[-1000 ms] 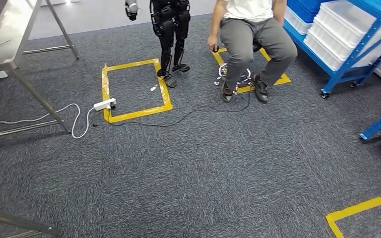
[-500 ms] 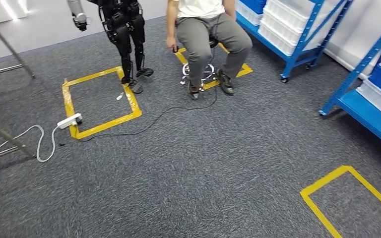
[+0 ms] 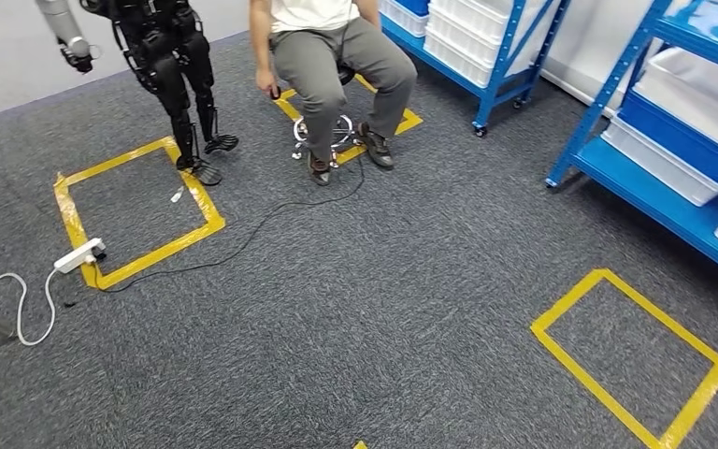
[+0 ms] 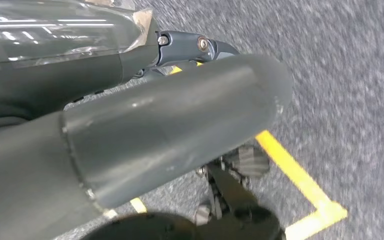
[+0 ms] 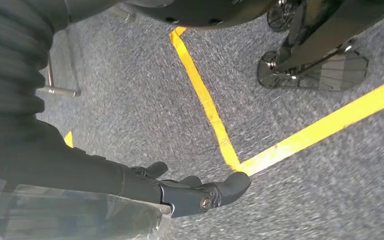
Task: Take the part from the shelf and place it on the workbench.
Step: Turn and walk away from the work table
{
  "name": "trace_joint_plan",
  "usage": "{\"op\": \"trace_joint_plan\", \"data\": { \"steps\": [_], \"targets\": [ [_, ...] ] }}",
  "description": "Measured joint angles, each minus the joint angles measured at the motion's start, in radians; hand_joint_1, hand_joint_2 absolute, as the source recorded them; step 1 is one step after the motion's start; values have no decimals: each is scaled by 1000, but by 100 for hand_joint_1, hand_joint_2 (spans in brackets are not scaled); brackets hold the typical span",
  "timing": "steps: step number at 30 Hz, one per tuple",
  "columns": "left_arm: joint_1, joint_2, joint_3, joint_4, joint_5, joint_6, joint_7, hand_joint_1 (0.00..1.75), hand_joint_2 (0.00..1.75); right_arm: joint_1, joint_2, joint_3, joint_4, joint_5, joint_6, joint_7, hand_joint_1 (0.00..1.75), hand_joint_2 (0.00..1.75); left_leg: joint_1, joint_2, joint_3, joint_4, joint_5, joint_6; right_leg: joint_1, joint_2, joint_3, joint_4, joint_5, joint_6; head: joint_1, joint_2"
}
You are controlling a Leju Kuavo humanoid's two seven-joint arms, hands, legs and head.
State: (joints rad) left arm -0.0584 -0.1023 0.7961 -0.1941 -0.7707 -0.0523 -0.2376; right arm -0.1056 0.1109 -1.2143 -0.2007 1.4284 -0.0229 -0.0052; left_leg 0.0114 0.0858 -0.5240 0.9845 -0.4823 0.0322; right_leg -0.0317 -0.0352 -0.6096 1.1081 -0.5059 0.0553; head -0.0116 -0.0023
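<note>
Shelf point(image 3: 659, 178) ahead; right hand point(image 5: 180, 187) empty (over carpet).

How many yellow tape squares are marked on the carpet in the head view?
3: one square at left beside the standing robot, one mostly hidden under the seated person, one at lower right near the blue shelf. A scrap at the bottom edge may be another.

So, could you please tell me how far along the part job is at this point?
Nothing looks done: the right hand hangs empty over the carpet. In hand: facing the blue shelf with its white bins. Left: reaching it, picking the part, carrying it to the workbench.
</note>
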Motion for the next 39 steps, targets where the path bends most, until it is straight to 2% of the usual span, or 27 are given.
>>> {"op": "trace_joint_plan", "data": {
  "steps": [1, 3, 5, 6, 8, 9, 10, 11, 12, 13, 14, 16, 18, 19, 21, 22, 23, 25, 27, 28, 29, 30, 32, 33, 35, 37, 39],
  "targets": [
    [0, 0, 0, 0, -1, 0, -2, 0, 0, -2, -1, 0, 0, -2, 0, -2, 0, 175, -2, 9, 2, 4, -5, -7, 1, -22, 32, -51, 12, 2, 0, 0],
    [-1, 1, 0, 0, -4, 0, -5, 0, 0, -7, -3, 0, 0, -5, 2, -6, 0, 175, -6, 29, 8, 10, -14, -21, 7, -41, 58, -98, 21, -10, -2, 0],
    [-6, 0, 0, 0, -6, 0, -6, 0, 0, -8, -4, 0, 0, -8, 4, -6, 0, 175, -3, 47, 15, 10, -19, -32, 9, -16, 57, -97, 22, -26, -5, 0],
    [-9, 0, 0, 0, -6, 0, -5, 0, 0, -7, -4, 0, 0, -9, 5, -5, 0, 175, 2, 37, 15, 17, -27, -37, 8, -5, 57, -98, 23, -32, -6, 0],
    [-11, -2, 0, 0, -9, 0, -4, 0, 0, -6, -4, 0, 0, -11, 4, -3, 0, 175, 9, -15, -9, 82, -74, -46, 4, 18, 63, -100, 27, -45, -7, 0],
    [-11, -2, 0, 0, -11, 0, -4, 0, 0, -7, -4, 0, 0, -11, 3, -1, 0, 175, 11, -50, -36, 146, -110, -47, 5, 29, 61, -101, 30, -50, -8, 0],
    [-9, -3, 0, 0, -12, 0, -3, 0, 0, -8, -4, 0, 0, -11, 2, 0, 0, 175, 11, -69, -70, 217, -142, -47, 7, 42, 60, -100, 31, -55, -9, 0],
    [-8, -4, 0, 0, -13, 0, -2, 0, 0, -9, -4, 0, 0, -12, 2, 0, 0, 175, 11, -79, -102, 277, -163, -45, 9, 56, 60, -100, 32, -57, -9, 0],
    [-7, -4, 0, 0, -14, 0, -1, 0, 0, -9, -4, 0, 0, -12, 2, 0, 0, 175, 11, -84, -122, 309, -164, -44, 12, 71, 60, -100, 32, -58, -9, 0],
    [-7, -4, 0, 0, -14, 0, 0, 0, 0, -8, -4, 0, 0, -12, 2, 1, 0, 175, 11, -87, -126, 304, -145, -41, 13, 86, 62, -100, 32, -58, -8, 0],
    [-8, -4, 0, 0, -14, 0, 0, 0, 0, -8, -4, 0, 0, -12, 2, 1, 0, 175, 11, -94, -112, 262, -109, -37, 13, 102, 64, -99, 32, -58, -9, 0],
    [-8, -4, 0, 0, -14, 0, 0, 0, 0, -9, -4, 0, 0, -12, 3, 1, 0, 175, 12, -137, -61, 130, -32, -28, 15, 131, 67, -98, 31, -56, -9, 0],
    [-9, -3, 0, 0, -14, 0, 1, 0, 0, -11, -3, 0, 0, -12, 4, 1, 0, 175, 12, -173, -30, 50, -5, -24, 18, 154, 60, -96, 31, -50, -8, 0],
    [-10, -3, 0, 1, -14, 0, 1, 0, 0, -10, -3, 0, 0, -11, 5, 1, 0, 175, 9, -175, -27, 38, -7, -21, 18, 165, 53, -97, 32, -43, -8, 0],
    [-13, -5, 0, 1, -13, 0, -1, 0, 0, -6, -4, 0, 0, -9, 5, 1, 0, 175, 4, -152, -23, 27, -2, -8, 15, 176, 41, -98, 35, -29, -7, 0],
    [-14, -6, 0, 1, -13, -1, -2, 0, 0, -4, -5, 0, 0, -8, 5, 1, 0, 175, 3, -141, -20, 20, 2, 0, 15, 164, 37, -92, 32, -25, -7, 0],
    [-12, -7, 0, 1, -13, -1, -3, 0, 0, -4, -6, 1, 0, -7, 5, 1, 0, 175, 4, -128, -17, 12, 7, 7, 17, 137, 26, -69, 19, -25, -6, 0],
    [-8, -6, 0, 1, -12, -1, -4, 0, 0, -7, -6, 2, 0, -7, 5, 1, 0, 175, 2, -100, -16, 8, 9, 14, 18, 78, -20, 23, -30, -32, -5, 0],
    [-5, -5, 0, 1, -12, -2, -4, 0, 0, -9, -7, 3, 0, -8, 6, 1, 0, 175, 0, -69, -18, 8, 9, 16, 18, 55, -78, 141, -80, -33, -4, 0],
    [-5, -5, 0, 1, -12, -2, -4, 0, 0, -8, -7, 4, 0, -8, 6, 1, 0, 175, -1, -55, -19, 8, 8, 17, 17, 51, -92, 172, -88, -28, -4, 0],
    [-6, -5, 0, 1, -12, -2, -4, 0, 0, -7, -8, 5, 0, -8, 7, 1, 0, 175, -1, -42, -19, 8, 8, 16, 16, 48, -89, 171, -83, -21, -4, 0],
    [-6, -6, 0, 1, -12, -2, -4, 0, 0, -5, -9, 6, 0, -9, 7, 1, 0, 175, -1, -30, -19, 8, 8, 15, 15, 43, -66, 133, -65, -12, -4, 0],
    [-8, -7, 0, 1, -12, -3, -4, 0, 0, -4, -11, 7, 0, -10, 7, 1, 0, 175, -3, -7, -17, 10, 5, 11, 14, 9, 13, -7, -18, 0, -3, 0],
    [-8, -8, 0, 1, -12, -3, -4, 0, 0, -6, -12, 7, 0, -10, 7, 0, 0, 175, -6, 4, -15, 11, 2, 5, 16, -11, 44, -63, 1, -1, -4, 0],
    [-8, -8, 0, 1, -12, -3, -4, 0, 0, -8, -13, 8, 0, -11, 7, -2, 0, 175, -10, 24, -8, 14, -5, -7, 22, -29, 63, -107, 18, -17, -6, 0],
    [-13, -8, 0, 1, -12, -3, -4, 0, 0, -6, -14, 8, 0, -12, 7, -4, 0, 175, -6, 34, -2, 16, -10, -20, 19, -6, 62, -108, 24, -34, -7, 0],
    [-15, -8, 0, 1, -12, -3, -4, 0, 0, -4, -13, 8, 0, -14, 7, -4, 0, 175, 0, -11, -12, 49, -39, -33, 10, 14, 66, -111, 30, -49, -9, 0]
  ]
}}
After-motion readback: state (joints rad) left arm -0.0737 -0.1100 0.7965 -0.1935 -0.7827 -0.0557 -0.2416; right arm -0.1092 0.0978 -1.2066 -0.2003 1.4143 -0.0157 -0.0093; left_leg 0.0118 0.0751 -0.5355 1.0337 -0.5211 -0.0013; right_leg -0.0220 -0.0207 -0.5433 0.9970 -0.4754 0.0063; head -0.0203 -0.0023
